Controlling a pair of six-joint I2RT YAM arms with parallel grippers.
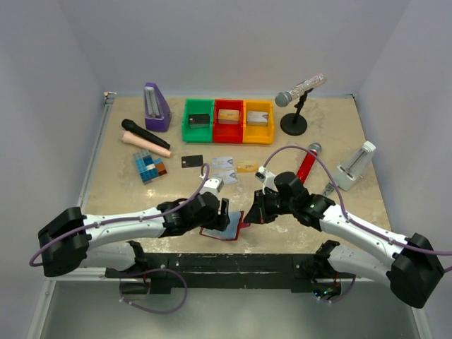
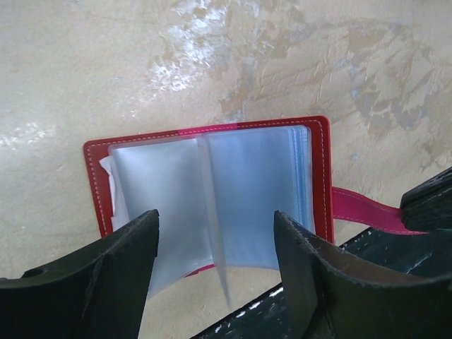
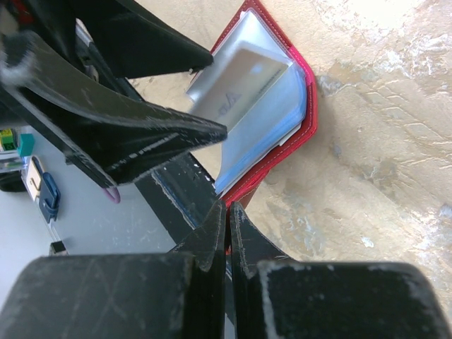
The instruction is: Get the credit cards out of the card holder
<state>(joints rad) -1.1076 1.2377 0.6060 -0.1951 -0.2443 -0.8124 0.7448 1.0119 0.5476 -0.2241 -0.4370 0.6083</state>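
The dark-red card holder lies open at the table's near edge, its pale bluish pockets up. My left gripper is open and straddles the pockets; one clear leaf stands between its fingers. My right gripper is shut on the holder's snap tab. In the right wrist view a pale grey card-like piece with a dark mark shows in a pocket of the holder. On the table behind lie a black card, two silvery cards and a gold-orange card.
Green, red and yellow bins hold cards at the back. A purple metronome, black microphone, microphone on a stand, red microphone, white device, colour blocks. Black front bar.
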